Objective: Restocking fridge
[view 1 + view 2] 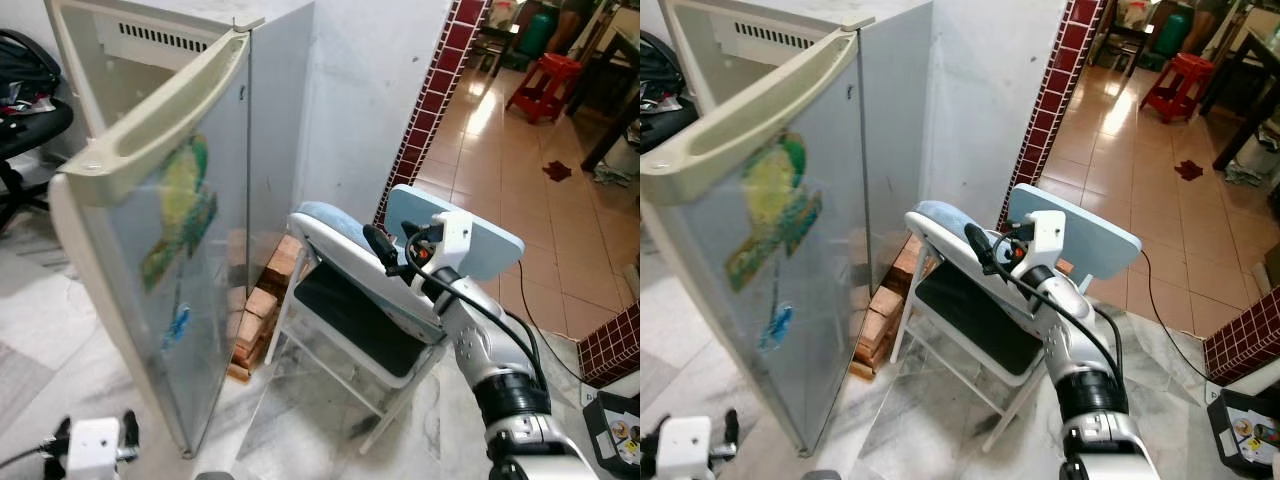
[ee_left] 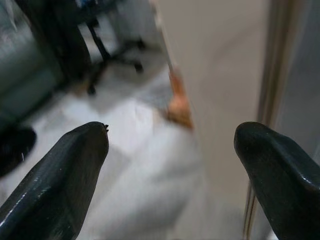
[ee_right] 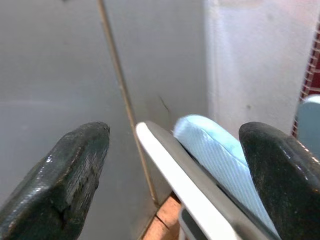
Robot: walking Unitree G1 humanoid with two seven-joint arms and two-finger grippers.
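The left gripper (image 2: 170,165) hangs low with its black fingers spread wide, holding nothing; what lies beyond it is blurred, possibly pale floor. Just to its right stands the fridge (image 1: 270,100), its door (image 1: 150,270) swung open. Right of that, the right gripper (image 3: 175,170) is raised, fingers released and apart, empty, over the folding chair (image 1: 350,310) and its light blue cushion (image 1: 330,222), facing the fridge's side.
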